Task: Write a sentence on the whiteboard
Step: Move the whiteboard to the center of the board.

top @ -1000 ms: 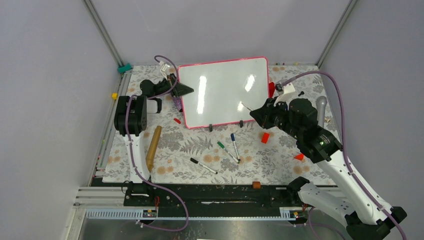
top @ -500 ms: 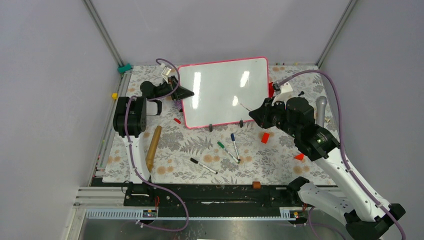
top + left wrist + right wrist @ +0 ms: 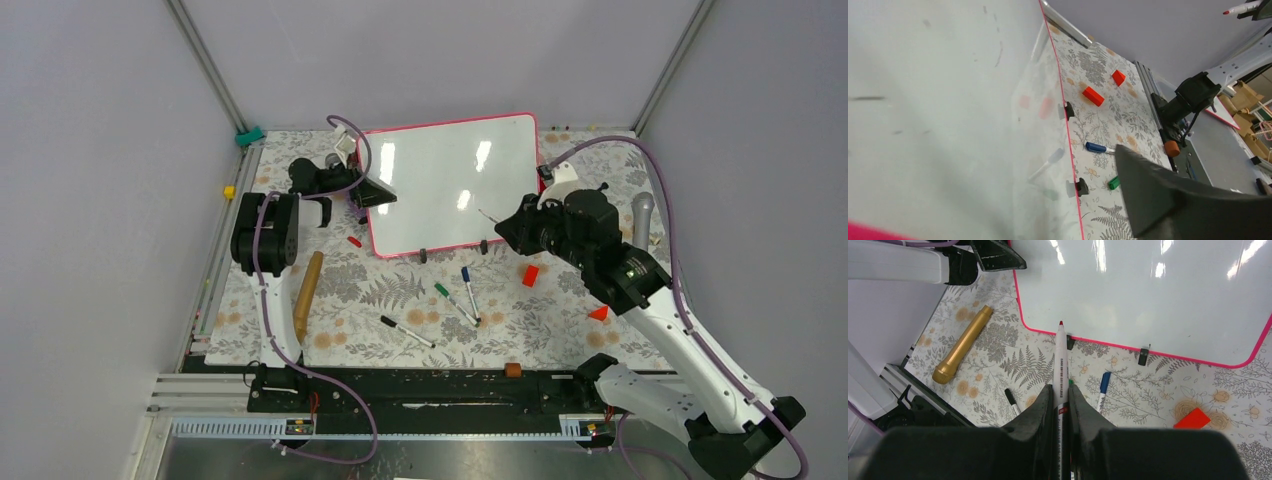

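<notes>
Moved toward 12 o'clock beside the whiteboard (image 3: 450, 190), the left gripper (image 3: 372, 190) is opening wide; the right gripper (image 3: 1060, 388), clamped on a red-tipped marker (image 3: 1061, 355), must next lower it onto the unwritten surface.

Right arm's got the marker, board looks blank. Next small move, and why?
Probably lower the right gripper until the red-tipped marker touches the whiteboard: nothing is written yet, and the tip hangs just inside its near edge.

Pink-framed whiteboard (image 3: 455, 183) on floral table (image 3: 400, 290), left gripper (image 3: 378, 194) at its left edge, right gripper (image 3: 508, 228) pinching marker (image 3: 490, 215) over it
</notes>
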You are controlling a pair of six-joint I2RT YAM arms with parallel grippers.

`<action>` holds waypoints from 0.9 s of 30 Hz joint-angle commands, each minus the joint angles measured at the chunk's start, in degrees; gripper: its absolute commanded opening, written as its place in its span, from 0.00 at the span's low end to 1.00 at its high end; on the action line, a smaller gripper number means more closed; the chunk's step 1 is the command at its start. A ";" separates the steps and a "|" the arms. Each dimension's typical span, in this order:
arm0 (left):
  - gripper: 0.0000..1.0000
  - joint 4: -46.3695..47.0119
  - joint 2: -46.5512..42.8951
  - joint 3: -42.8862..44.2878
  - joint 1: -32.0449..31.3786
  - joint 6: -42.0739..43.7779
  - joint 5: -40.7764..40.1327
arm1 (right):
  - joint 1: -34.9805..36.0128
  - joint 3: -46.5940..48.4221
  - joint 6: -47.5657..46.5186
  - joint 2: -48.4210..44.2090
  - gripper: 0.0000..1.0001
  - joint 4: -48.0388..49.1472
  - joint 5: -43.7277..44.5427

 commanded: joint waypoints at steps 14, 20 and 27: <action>0.99 3.52 -2.09 -1.58 2.41 1.29 -4.61 | -0.14 2.66 -0.22 0.84 0.00 0.61 1.68; 0.99 3.56 -4.51 -6.08 4.32 4.38 -8.62 | -0.15 2.16 -0.52 -0.25 0.00 0.62 1.92; 0.99 3.55 -5.63 -7.81 4.24 6.10 -8.59 | -0.14 1.00 -0.49 -1.37 0.00 0.61 2.23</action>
